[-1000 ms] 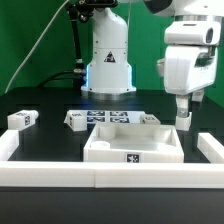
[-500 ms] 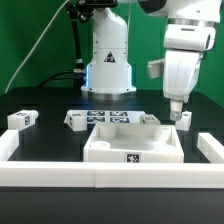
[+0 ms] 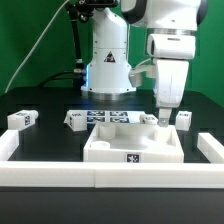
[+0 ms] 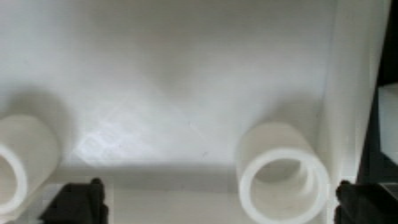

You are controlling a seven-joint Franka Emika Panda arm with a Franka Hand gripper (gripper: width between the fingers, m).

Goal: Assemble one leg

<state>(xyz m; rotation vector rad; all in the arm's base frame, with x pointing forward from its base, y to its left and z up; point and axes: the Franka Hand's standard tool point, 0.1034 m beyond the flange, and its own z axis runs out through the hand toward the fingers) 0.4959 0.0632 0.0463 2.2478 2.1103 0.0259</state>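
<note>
My gripper (image 3: 165, 114) hangs over the back right corner of the large white panel with raised rim (image 3: 131, 147). It is open and empty. In the wrist view the dark fingertips (image 4: 75, 202) stand far apart at the picture's edges. Between them, under the gripper (image 4: 217, 206), lies the panel's white surface with a round socket (image 4: 285, 176). One leg (image 3: 184, 119), a small white block, stands on the table just to the exterior view's right of the gripper. Three more legs lie at the left (image 3: 22, 119) and by the marker board (image 3: 76, 119).
The marker board (image 3: 115, 117) lies behind the panel. The arm's white base (image 3: 108, 60) stands at the back. A low white wall (image 3: 110, 177) runs along the front, with white blocks at the left (image 3: 8, 147) and right (image 3: 211, 150) ends.
The gripper has moved to the exterior view's left, from over the right leg to over the panel's back right corner. The leg stayed on the table.
</note>
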